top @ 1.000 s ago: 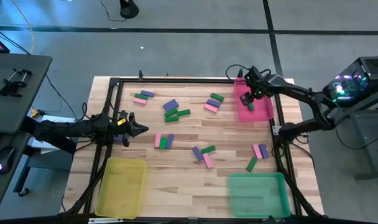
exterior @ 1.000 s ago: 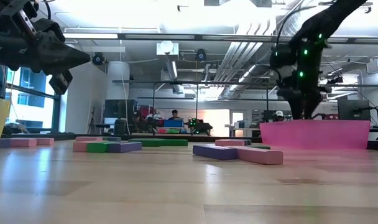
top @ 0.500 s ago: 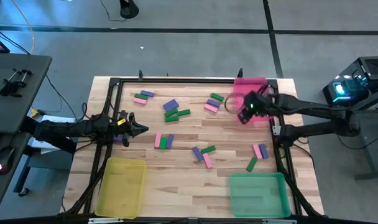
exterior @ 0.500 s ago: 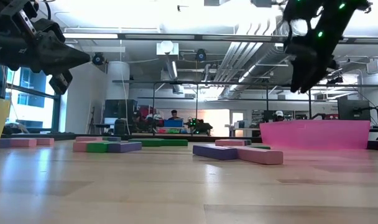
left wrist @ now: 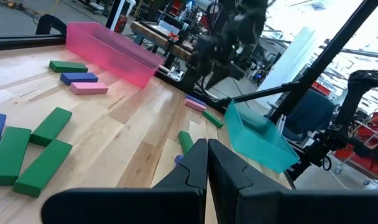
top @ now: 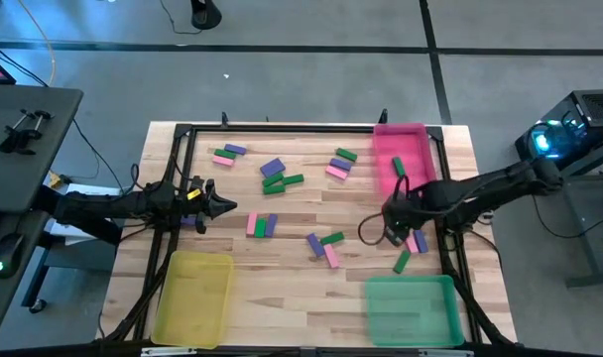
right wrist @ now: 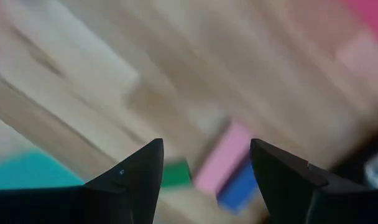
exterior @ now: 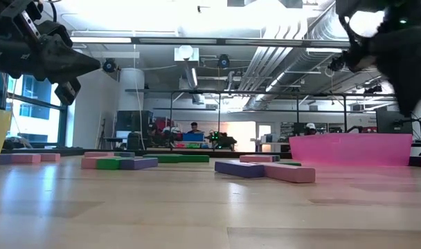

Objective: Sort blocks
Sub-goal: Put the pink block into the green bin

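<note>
right gripper [top: 390, 220] jaws wide, empty, above blocks [top: 415, 241].

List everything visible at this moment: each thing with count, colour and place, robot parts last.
pink tray: one, translucent pink, far right of the table; one green block lies inside.
yellow tray: one, near left corner.
green tray: one, near right corner.
blocks: roughly twenty, green, pink and purple, scattered over the wooden table in small clusters.
left gripper: shut, holding nothing, waiting at the table's left edge.
right gripper: open, empty, above the pink and purple blocks near the right edge.
</note>
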`<action>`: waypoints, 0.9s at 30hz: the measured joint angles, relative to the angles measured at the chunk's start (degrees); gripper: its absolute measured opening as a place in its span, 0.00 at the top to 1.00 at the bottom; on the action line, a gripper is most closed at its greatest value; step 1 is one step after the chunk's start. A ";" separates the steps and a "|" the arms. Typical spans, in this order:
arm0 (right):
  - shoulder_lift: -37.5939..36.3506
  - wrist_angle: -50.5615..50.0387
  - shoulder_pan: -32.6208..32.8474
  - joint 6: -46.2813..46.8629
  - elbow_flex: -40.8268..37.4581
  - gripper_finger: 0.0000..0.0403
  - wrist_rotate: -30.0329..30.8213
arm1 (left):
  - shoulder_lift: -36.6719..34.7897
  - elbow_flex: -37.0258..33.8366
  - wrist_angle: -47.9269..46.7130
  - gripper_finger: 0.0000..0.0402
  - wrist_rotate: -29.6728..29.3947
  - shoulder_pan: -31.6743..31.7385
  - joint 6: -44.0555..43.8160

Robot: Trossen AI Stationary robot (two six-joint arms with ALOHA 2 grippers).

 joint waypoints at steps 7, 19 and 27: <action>6.48 -1.10 3.60 4.53 0.00 0.44 -9.45 | 0.00 0.00 -0.02 1.00 0.00 -0.01 0.04; 11.48 9.24 -0.27 -0.29 -10.02 0.44 -8.27 | 0.00 0.00 -0.03 1.00 0.02 -0.01 0.16; 11.27 14.84 -1.81 0.63 -14.59 0.44 -8.75 | 0.00 0.00 -0.02 1.00 0.00 0.00 0.13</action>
